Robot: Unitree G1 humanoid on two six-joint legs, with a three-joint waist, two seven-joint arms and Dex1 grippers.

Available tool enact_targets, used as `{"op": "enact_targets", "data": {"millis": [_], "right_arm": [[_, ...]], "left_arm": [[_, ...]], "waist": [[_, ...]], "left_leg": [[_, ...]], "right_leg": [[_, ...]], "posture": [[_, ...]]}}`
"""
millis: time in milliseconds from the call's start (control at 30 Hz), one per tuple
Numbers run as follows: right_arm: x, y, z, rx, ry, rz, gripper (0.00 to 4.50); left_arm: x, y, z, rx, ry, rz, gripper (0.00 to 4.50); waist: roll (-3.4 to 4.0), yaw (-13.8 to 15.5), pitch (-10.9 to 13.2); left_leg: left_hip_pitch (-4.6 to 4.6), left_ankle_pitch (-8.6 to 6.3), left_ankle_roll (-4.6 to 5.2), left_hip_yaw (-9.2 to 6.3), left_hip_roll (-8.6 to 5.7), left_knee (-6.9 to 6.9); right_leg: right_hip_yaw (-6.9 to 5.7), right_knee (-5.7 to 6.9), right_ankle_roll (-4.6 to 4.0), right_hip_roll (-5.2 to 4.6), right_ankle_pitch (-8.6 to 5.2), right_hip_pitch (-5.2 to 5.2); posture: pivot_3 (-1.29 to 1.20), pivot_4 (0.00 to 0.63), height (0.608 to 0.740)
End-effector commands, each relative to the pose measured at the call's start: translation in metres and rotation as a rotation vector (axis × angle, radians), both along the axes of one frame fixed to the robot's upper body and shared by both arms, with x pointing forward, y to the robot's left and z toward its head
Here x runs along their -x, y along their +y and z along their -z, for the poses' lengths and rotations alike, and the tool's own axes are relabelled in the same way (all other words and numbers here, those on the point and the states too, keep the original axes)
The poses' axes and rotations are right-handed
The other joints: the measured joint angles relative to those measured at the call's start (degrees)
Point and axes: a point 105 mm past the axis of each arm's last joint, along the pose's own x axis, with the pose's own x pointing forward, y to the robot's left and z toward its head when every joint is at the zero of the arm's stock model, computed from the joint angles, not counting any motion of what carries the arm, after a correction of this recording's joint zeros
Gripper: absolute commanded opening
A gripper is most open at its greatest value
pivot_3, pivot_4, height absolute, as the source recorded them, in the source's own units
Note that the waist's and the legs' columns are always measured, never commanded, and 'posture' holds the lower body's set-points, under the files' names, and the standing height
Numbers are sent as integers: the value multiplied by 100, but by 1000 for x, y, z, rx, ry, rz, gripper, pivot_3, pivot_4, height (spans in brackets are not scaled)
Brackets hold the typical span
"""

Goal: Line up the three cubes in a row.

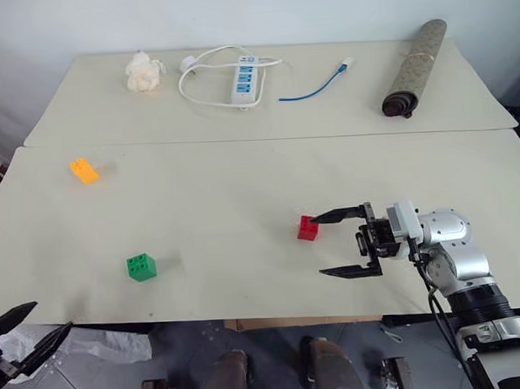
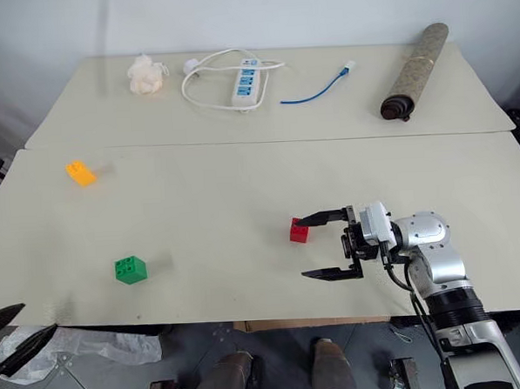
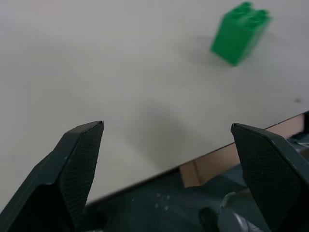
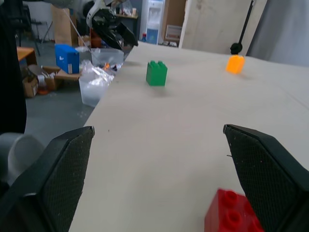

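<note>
Red cube [image 1: 307,228] sits just past the right gripper [image 1: 348,242], fingers spread wide, empty; green cube [image 1: 142,267] and orange-yellow cube [image 1: 83,171] lie far left, unaligned, left gripper [image 1: 27,327] also wide, off the near edge.

Bright, even light; soft shadows

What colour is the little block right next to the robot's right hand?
Red. The red block shows best in the left eye view, beside the open right hand.
</note>
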Motion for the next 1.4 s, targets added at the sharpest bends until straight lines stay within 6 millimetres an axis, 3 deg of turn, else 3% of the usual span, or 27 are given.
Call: {"op": "enact_targets", "data": {"millis": [33, 167, 333, 533, 633, 833, 900, 1100, 1267, 1400], "right_arm": [[3, -10, -5, 25, -36, -36, 4490], [2, -14, -4, 50, -18, -29, 4490], [6, -15, -5, 62, 0, -35, 4490], [10, -19, -3, 70, 6, -12, 4490], [13, -21, 0, 75, 12, 10, 4500], [14, -25, 2, 79, 16, 40, 4500], [14, -28, 3, 86, 18, 61, 4500], [11, -46, 3, 97, 27, 146, 4500], [10, -58, 5, 102, 25, 216, 4500], [15, -55, 4, 84, 18, 228, 4500]], "left_arm": [[-19, -30, -10, -22, -67, 131, 4500], [-45, -53, -6, -57, -74, 251, 4500], [-68, -63, 3, -104, -45, 322, 4500], [-74, -70, 4, -68, -34, 393, 4500], [-76, -66, 1, -87, -24, 402, 3899], [-80, -67, -14, -100, -15, 477, 2122], [-89, -78, -26, -103, -27, 543, 1558], [-121, -137, -61, -149, -150, 795, 1558], [-156, -193, -58, -186, -156, 1008, 1558], [-179, -217, -45, -183, -120, 1067, 1558]], "waist": [[0, -6, 0], [0, -53, 0], [-1, -92, -1], [-1, -66, -1], [-1, -61, -1], [-1, -58, -1], [-1, -49, -1], [-1, 45, -1], [3, 82, -3], [1, 48, -2]], "left_leg": [[0, 0, -1, 0, 1, 1], [1, 2, -4, 1, 2, 0], [1, 2, -6, 12, 6, -2], [0, 1, -5, 17, 9, -1], [0, 1, -4, 17, 9, 2], [0, 1, -5, 16, 8, 3], [0, 1, -5, 16, 9, 3], [-9, 0, -3, 7, 2, 32], [-10, -3, 0, 14, -2, 51], [-23, -4, 5, 25, -6, 73]], "right_leg": [[0, 1, 0, 0, 0, 0], [-1, 8, -2, 4, -1, -3], [-15, 31, -4, 12, -2, -15], [-24, 33, -4, 13, -2, -16], [-22, 33, -4, 12, -2, -15], [-18, 28, -4, 12, -2, -15], [-18, 31, -4, 12, -2, -15], [-28, 38, -3, 12, -2, -12], [-44, 55, 1, 25, 0, -10], [-40, 65, 10, 44, 4, -18]], "posture": [[0, 150, 740], [0, 150, 740], [0, 150, 740], [0, 150, 740], [0, 150, 740], [0, 150, 740], [0, 150, 740], [0, 150, 740], [0, 150, 740], [0, 150, 740]]}}
